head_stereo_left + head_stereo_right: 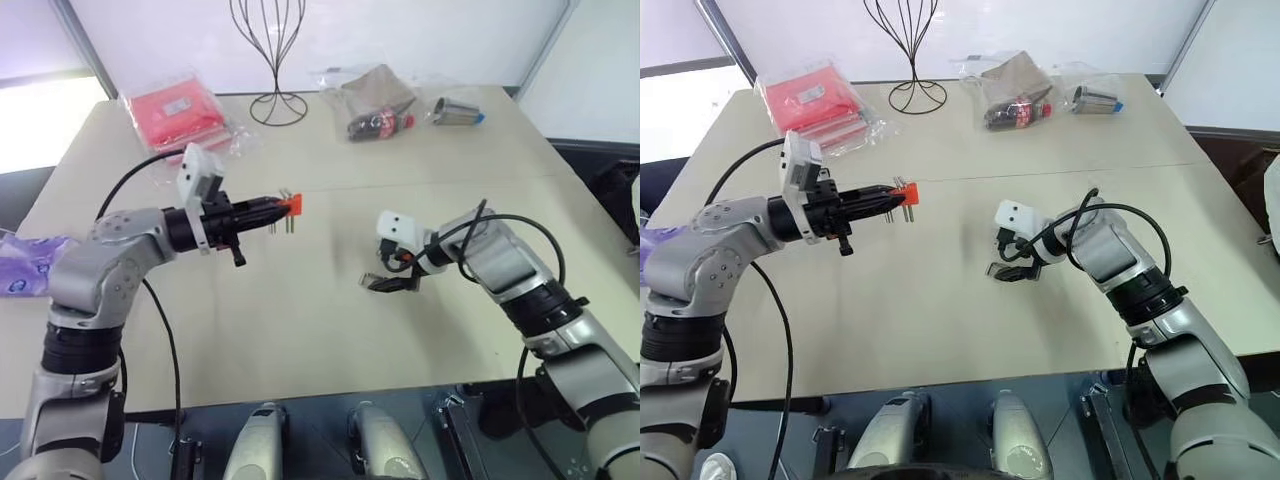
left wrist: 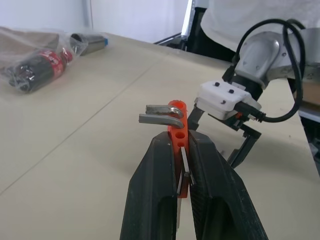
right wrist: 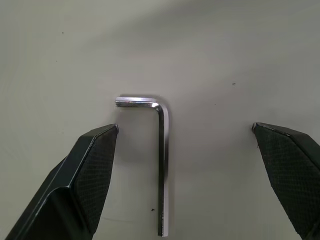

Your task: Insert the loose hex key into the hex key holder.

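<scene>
Left hand [image 1: 268, 209] clenched on hex key holder [image 2: 179, 131], held above counter [image 1: 300, 320]. Right hand [image 3: 185, 150] spread wide astride loose hex key [image 3: 161, 165] lying flat. Advice: centre on the long shank (nearer one finger now), then close.

L tool [image 1: 268, 208] clamped, arm level; R tool [image 3: 185, 131] wide, pitched down.

No text or label can be read.
</scene>
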Controlling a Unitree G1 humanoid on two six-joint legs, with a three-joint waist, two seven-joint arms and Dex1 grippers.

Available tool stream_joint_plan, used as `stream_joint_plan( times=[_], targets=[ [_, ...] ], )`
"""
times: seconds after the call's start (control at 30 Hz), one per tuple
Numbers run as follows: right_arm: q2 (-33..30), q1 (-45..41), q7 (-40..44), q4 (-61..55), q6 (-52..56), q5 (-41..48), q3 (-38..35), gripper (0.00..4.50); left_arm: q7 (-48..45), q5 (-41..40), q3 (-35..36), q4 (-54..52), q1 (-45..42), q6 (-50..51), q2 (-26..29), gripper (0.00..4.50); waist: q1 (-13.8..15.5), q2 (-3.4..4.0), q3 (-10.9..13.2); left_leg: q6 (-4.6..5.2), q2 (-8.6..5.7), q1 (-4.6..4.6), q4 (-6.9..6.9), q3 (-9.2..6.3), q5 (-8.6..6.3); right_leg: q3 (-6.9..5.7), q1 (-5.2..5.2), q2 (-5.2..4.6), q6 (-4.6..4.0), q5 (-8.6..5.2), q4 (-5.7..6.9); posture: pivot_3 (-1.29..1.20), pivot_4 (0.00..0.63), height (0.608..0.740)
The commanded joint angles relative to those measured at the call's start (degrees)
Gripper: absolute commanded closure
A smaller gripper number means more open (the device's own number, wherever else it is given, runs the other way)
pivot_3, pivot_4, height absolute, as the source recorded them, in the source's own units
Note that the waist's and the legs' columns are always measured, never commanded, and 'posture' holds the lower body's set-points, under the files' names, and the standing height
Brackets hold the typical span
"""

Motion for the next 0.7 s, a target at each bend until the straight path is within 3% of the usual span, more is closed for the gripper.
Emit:
stream_joint_plan(
  times=[0.03,0.13,0.37,0.53,0.7],
  targets=[
    [0.72,-1.43,-0.63,2.52,-1.64,-1.17,0.32,0.06,0.65,-0.94,1.47,-2.66,0.10,0.14,0.84,4.50,-0.07,0.00,0.00,0.00,0.00,0.01,0.00,0.00,0.00,0.00,0.01,0.00,0.00,0.00,0.00,0.00,0.150,0.740],
    [1.15,-1.50,-0.60,3.80,-2.35,-1.69,0.71,0.93,1.00,-1.10,1.86,-3.14,0.38,0.44,1.13,4.50,-0.13,-0.01,-0.01,0.00,0.00,0.02,0.03,-0.01,0.00,-0.02,0.04,0.01,0.00,0.00,0.01,0.00,0.150,0.740],
    [1.43,-1.36,0.09,4.20,-3.04,-2.26,1.35,4.44,1.60,-1.53,2.19,-3.61,0.67,0.76,1.60,4.50,-0.10,-0.01,-0.01,0.00,0.00,0.02,0.05,-0.02,0.00,-0.04,0.07,0.01,0.00,0.00,0.01,0.00,0.150,0.740],
    [1.23,-0.42,-0.37,1.71,-2.88,-1.96,0.06,4.44,1.64,-1.51,1.85,-3.31,0.57,0.67,1.53,4.50,-0.09,-0.02,-0.01,0.00,0.00,0.03,0.06,-0.05,0.00,-0.06,0.09,0.01,0.00,0.00,0.00,0.00,0.150,0.740],
    [7.07,1.14,-10.73,-2.23,-8.07,2.47,-11.31,4.44,1.50,-1.57,1.06,-2.75,-0.01,0.60,0.97,4.50,-0.27,0.00,0.00,0.00,0.00,0.02,0.04,-0.04,0.00,-0.05,0.05,0.01,0.00,0.00,0.01,0.00,0.150,0.740]
  ],
)
